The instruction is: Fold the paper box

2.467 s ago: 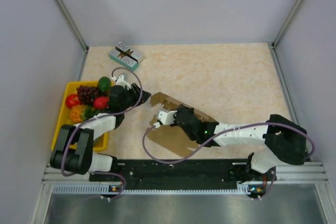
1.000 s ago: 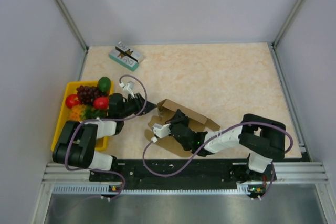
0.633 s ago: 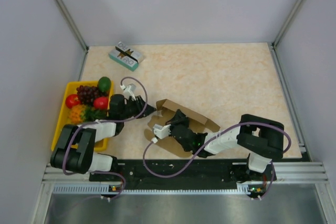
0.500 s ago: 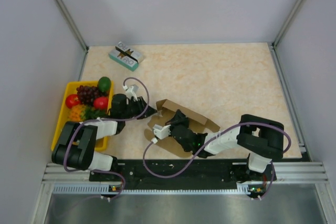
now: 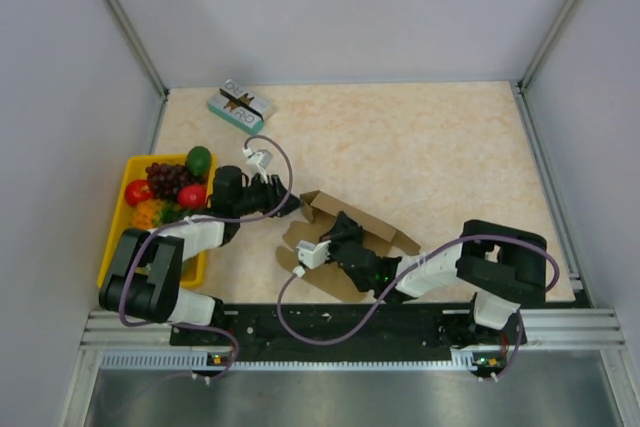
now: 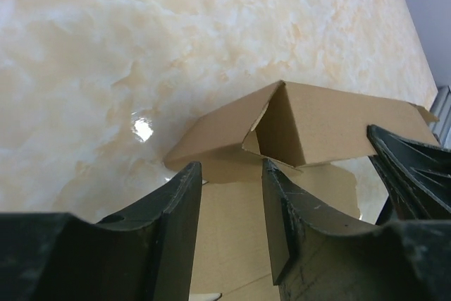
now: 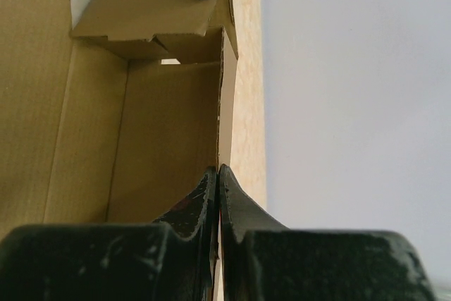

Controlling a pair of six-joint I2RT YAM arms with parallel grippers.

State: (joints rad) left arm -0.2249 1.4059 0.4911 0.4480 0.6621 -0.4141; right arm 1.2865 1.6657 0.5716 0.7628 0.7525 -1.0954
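My left hand (image 6: 230, 168) has swung away from the yellow tray (image 5: 112, 247) and reached right, up to the left end of the paper box (image 6: 338, 121). My right hand has barely moved, and the long side wall it holds still stands raised.

The box sits on the surface (image 5: 430, 147) near the front edge, a little left of centre, between my two arms. Its base panel lies flat. One long wall is up, and at the far-left corner a short end panel leans in against it, forming a half-made corner.

My right hand (image 7: 217, 173) is pinched tight on the top edge of that raised wall, its fingers meeting on the thin card. My left hand is partly open and grips nothing; its fingers (image 6: 184, 202) hover over the flat card just short of the corner.

I judge the step in hand to be squaring this end: holding the wall upright while the end flap is brought up to lock. Next, my left hand should ease forward and push or pinch the leaning end panel, seating its tab against the wall. My right grip must not let go, or the wall could spring back down. The card is thin, so a hard push might crease it or slide the whole box.
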